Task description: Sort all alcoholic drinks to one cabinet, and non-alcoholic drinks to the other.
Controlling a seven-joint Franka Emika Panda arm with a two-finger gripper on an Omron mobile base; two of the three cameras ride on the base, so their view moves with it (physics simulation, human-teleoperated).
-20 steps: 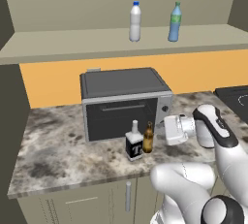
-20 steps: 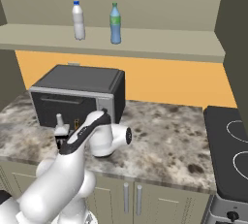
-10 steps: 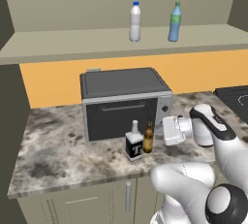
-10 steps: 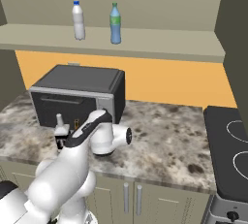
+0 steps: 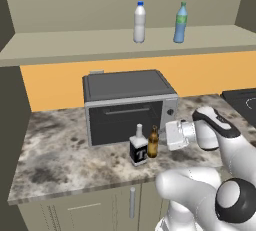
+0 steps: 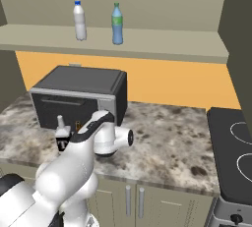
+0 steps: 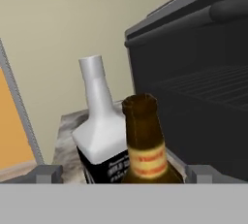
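On the counter in front of the microwave stand the alcoholic drinks: a square clear bottle with a black "T" label (image 5: pixel 138 151) (image 6: pixel 62 137) and a slim brown beer bottle (image 5: pixel 153 144) just right of it. My gripper (image 5: pixel 161 136) lies level, pointing left at the beer bottle from close by. In the hand view the beer bottle (image 7: pixel 143 145) sits centred between the spread fingertips of the open gripper (image 7: pixel 124 175), with the square bottle (image 7: pixel 99 131) behind it. The non-alcoholic drinks stand on the upper shelf: a whitish blue-capped bottle (image 5: pixel 139 22) (image 6: pixel 79 20) and a blue green-topped bottle (image 5: pixel 180 23) (image 6: pixel 117 23).
A dark microwave (image 5: pixel 127 105) (image 7: pixel 193 72) stands right behind the two bottles. The marble counter (image 5: pixel 55 160) runs left and right, with a black stove top (image 6: pixel 231 152) at the far right. A long open shelf (image 5: pixel 75 45) spans the wall above.
The hand has crept slightly left, closer to the beer bottle. The bottles have not moved and the jaws stay wide.
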